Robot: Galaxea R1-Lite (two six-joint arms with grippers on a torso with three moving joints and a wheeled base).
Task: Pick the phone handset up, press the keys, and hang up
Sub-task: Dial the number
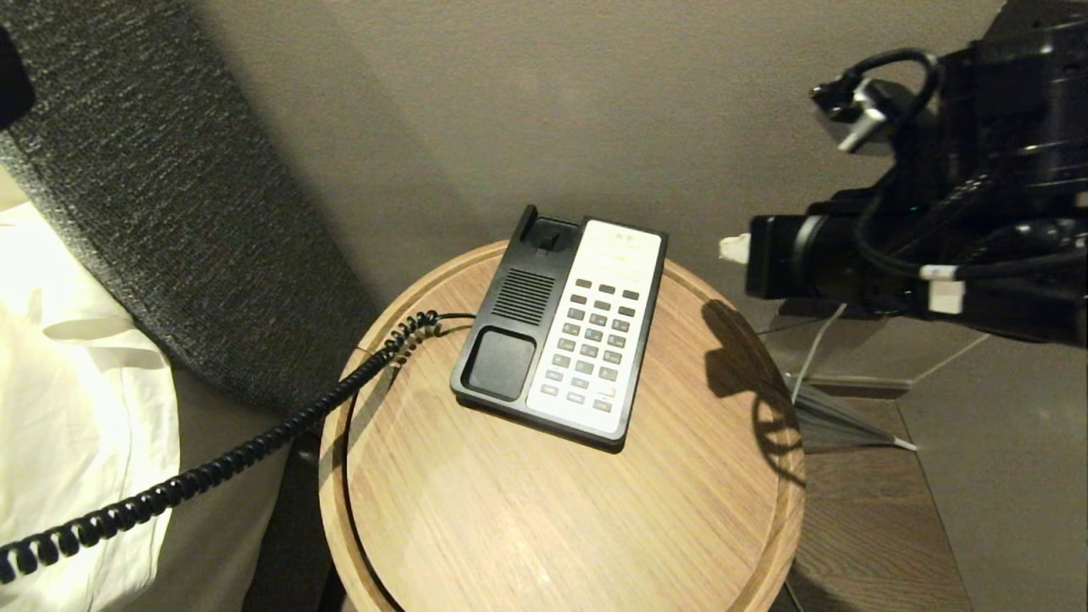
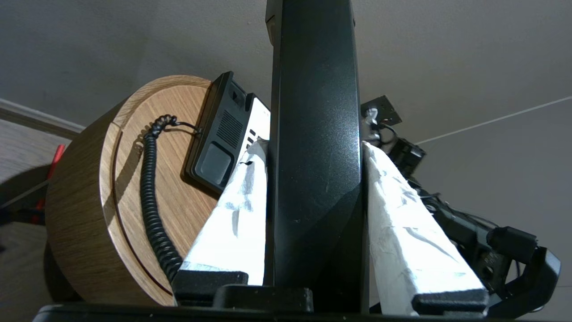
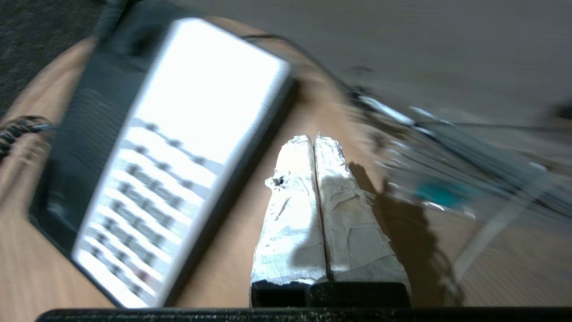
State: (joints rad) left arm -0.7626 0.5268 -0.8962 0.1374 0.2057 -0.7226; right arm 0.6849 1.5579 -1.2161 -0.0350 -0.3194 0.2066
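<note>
The phone handset (image 2: 315,134), glossy black, stands clamped between the white-taped fingers (image 2: 232,214) of my left gripper (image 2: 313,145), off to the table's left and outside the head view. Its coiled cord (image 1: 255,442) stretches from the phone base (image 1: 503,361) across the table's rim toward the lower left. The base's cradle lies empty. The keys (image 1: 595,340) sit in the white faceplate. My right gripper (image 1: 733,247) hangs to the right of the base, above the table's far right rim. Its taped fingers are pressed together with nothing between them (image 3: 314,139), beside the keys (image 3: 147,192).
The phone rests on a round wooden side table (image 1: 527,518) with a raised rim. White bed linen (image 1: 76,382) and a dark upholstered headboard (image 1: 170,170) stand to the left. Thin cables (image 1: 837,408) lie on the floor at the right, below my right arm.
</note>
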